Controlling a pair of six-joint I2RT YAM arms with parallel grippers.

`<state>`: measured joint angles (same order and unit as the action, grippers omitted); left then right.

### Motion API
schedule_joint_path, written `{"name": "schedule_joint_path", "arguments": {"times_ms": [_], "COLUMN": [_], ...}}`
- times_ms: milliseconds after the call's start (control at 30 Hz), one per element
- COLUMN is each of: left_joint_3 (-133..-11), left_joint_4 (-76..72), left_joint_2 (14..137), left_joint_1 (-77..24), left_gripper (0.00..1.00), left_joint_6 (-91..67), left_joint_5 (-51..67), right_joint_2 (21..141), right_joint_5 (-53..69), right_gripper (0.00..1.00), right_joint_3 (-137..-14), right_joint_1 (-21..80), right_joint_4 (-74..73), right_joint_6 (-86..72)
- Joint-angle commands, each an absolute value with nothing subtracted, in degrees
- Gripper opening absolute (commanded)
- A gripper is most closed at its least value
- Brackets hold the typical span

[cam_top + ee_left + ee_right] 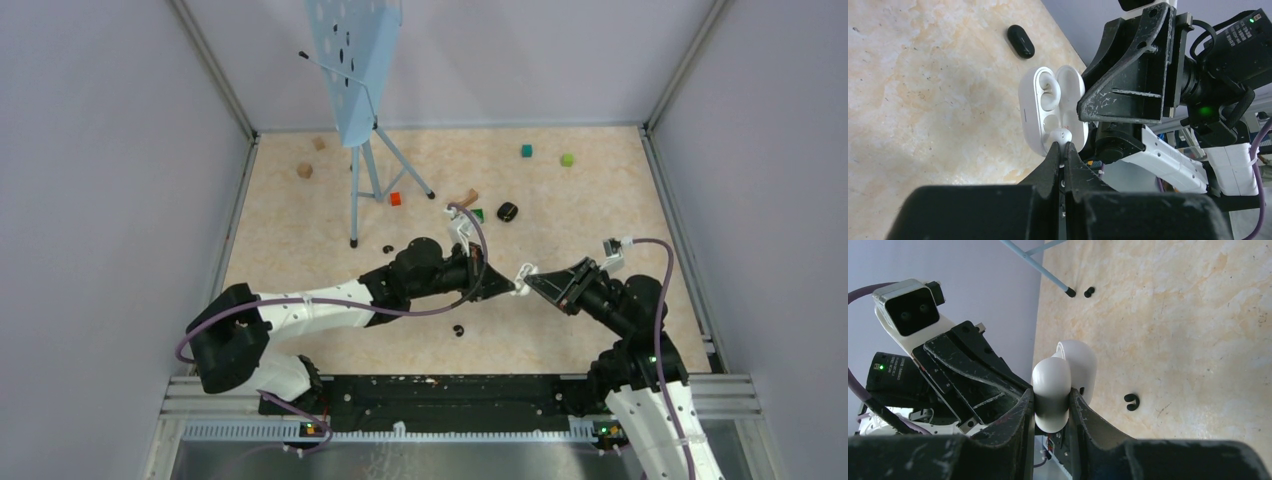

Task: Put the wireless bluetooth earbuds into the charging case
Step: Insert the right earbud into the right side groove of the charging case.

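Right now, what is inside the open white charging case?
One white earbud sits in the charging case. The left fingers hold a second earbud at the other socket; whether it is seated is hidden. The right fingers cover the case's far side.

A pale marbled worktop (pixel 290 240) lies between plain grey walls (pixel 100 200). Towards the far left stands a blue tripod stand (pixel 372 165) carrying a tilted light-blue perforated panel (pixel 352 60). Left of it lie a small wooden block (pixel 319 143) and, nearer, a rounder wooden block (pixel 305 170). A red cube (pixel 395 198) sits between the stand's feet. Right of that, a brown wooden piece (pixel 465 197) lies just beside a dark green cube (pixel 478 214). At the far right, a teal cube (pixel 526 151) and a light green cube (pixel 567 159) sit near each other, not touching.
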<state>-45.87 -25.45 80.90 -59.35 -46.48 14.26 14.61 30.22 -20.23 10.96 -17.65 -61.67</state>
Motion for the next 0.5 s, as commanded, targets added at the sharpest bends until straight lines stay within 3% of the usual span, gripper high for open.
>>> {"name": "schedule_joint_path", "arguments": {"times_ms": [0,467], "left_joint_3": [-47.38,-48.23], "left_joint_4": [-29.95,-29.38], "left_joint_2": [80.90,81.95], "left_joint_1": [-59.66,-59.74], "left_gripper": [0.00,0.00], "left_joint_6": [-47.21,-47.36], "left_joint_5": [12.68,12.27], "right_joint_2": [13.47,12.70], "right_joint_5": [30.50,30.77], "right_gripper": [0.00,0.00], "right_joint_3": [-20.17,-19.88], "right_joint_1": [10.57,10.56], "right_joint_4": [-17.18,-17.75], "right_joint_6": [-62.21,-62.36]}}
